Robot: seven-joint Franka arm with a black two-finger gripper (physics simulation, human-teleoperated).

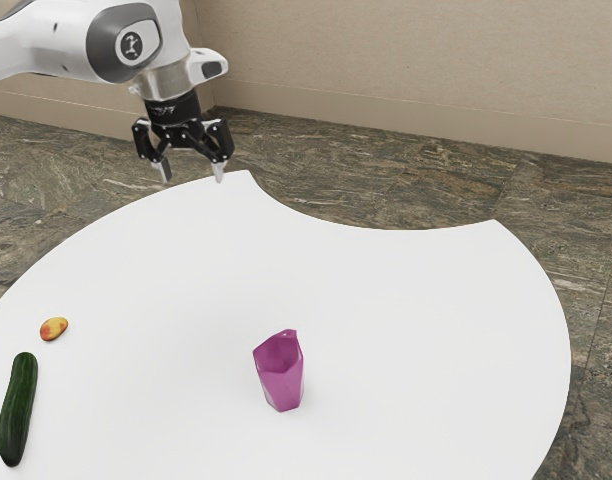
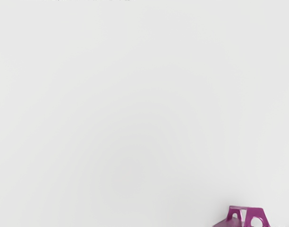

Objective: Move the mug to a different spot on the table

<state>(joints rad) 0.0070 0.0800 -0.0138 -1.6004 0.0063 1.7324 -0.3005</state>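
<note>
A purple faceted mug (image 1: pixel 280 372) stands upright on the white table (image 1: pixel 406 300), near its front middle. My black gripper (image 1: pixel 191 173) hangs open high over the table's far edge, well up and to the exterior view's left of the mug, with nothing between its fingers. In the wrist view the mug's purple handle and rim (image 2: pixel 246 217) show over bare white tabletop (image 2: pixel 135 113).
A green cucumber (image 1: pixel 17 407) lies at the table's front left edge, with a small orange-yellow fruit (image 1: pixel 53 328) just beyond it. A stone-patterned floor (image 1: pixel 486 180) surrounds the round table, which has a curved notch on its far side.
</note>
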